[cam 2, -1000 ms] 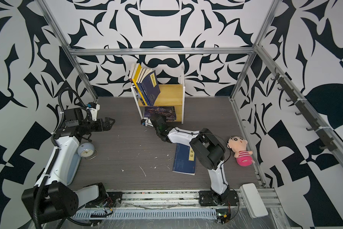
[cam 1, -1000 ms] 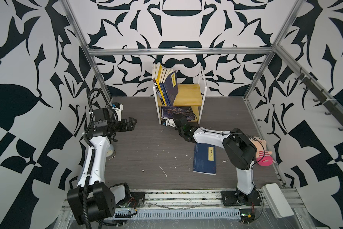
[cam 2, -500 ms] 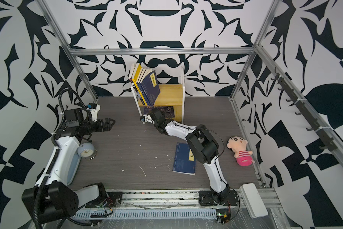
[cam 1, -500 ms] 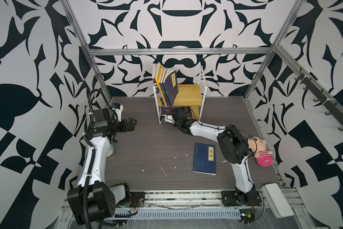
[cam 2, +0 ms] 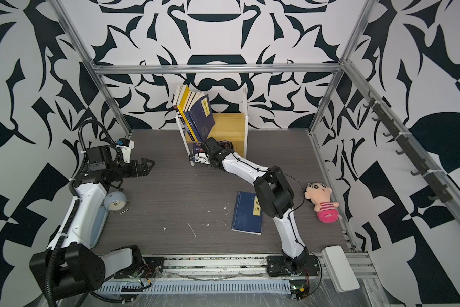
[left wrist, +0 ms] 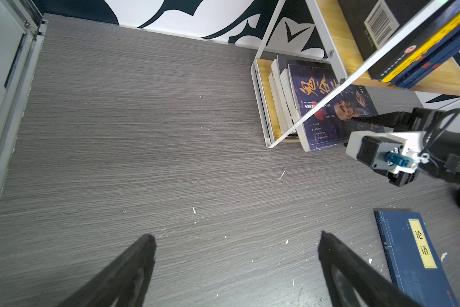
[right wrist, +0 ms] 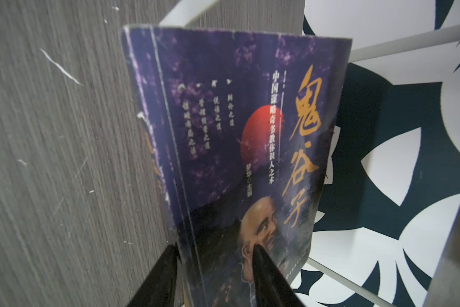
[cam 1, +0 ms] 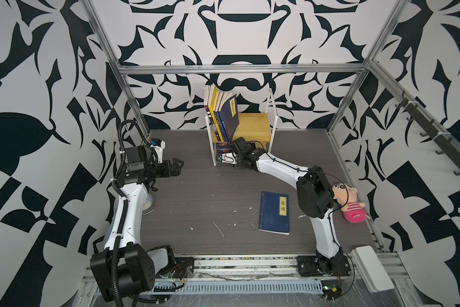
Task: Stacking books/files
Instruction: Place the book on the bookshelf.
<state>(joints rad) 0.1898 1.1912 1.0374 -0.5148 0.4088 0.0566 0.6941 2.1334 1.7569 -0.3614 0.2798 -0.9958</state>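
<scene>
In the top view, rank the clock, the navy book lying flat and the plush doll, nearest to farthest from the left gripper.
1. clock, far left.
2. navy book, flat, right of centre.
3. plush doll, far right.

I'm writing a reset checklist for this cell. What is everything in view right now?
shelf: one, white and wood, table's back
upright books: several, navy and yellow, upper board
purple books: several, dark purple, lower board
flat book: one, navy, yellow label, on table
clock: one, pale blue, table's left side
doll: one, pink and cream, table's right edge
box: one, white, front right corner
table: one, grey woodgrain, under everything
left arm: one, white and black, front left
right arm: one, white and black, reaching shelf
left end effector: one, black, open over table
right end effector: one, black, astride a purple book
</scene>
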